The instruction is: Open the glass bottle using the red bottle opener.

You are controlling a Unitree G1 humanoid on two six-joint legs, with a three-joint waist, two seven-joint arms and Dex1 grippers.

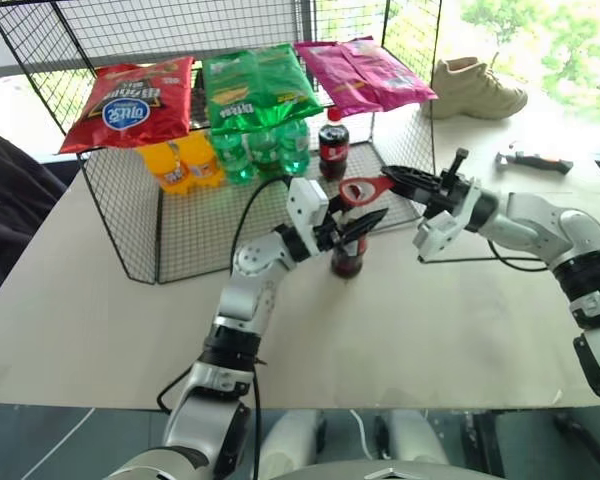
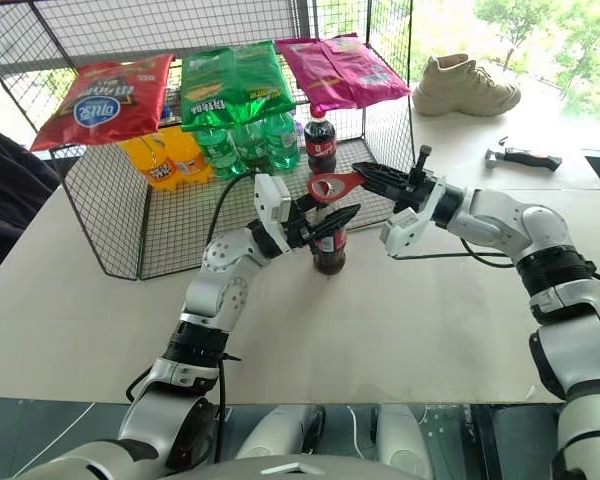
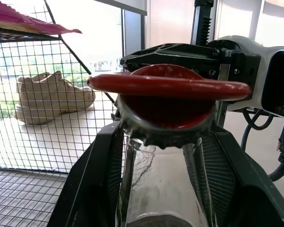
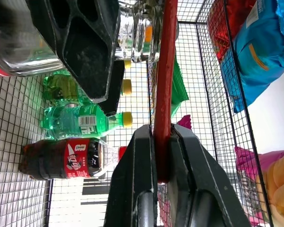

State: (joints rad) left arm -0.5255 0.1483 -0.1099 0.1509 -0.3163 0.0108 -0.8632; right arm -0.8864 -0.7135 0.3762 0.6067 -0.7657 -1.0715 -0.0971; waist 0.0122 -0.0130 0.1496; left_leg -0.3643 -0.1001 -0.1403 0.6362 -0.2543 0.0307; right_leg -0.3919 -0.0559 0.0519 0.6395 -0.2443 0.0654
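The glass bottle (image 1: 348, 258) stands upright on the table just in front of the wire rack. My left gripper (image 1: 352, 229) is shut on its neck, and in the left wrist view the clear neck (image 3: 161, 184) sits between the two black fingers. My right gripper (image 1: 390, 180) comes in from the right, shut on the handle of the red bottle opener (image 1: 360, 190). The opener's oval ring head (image 3: 166, 85) lies over the crown cap (image 3: 165, 135). In the right wrist view the red handle (image 4: 163, 94) runs out from between the shut fingers toward the bottle top.
The wire rack (image 1: 140, 230) behind the bottle has snack bags (image 1: 255, 85) on top, with green bottles (image 1: 265, 148), orange bottles (image 1: 180, 165) and a plastic cola bottle (image 1: 333, 150) inside. A shoe (image 1: 475, 88) and a hand tool (image 1: 533, 160) lie at the far right.
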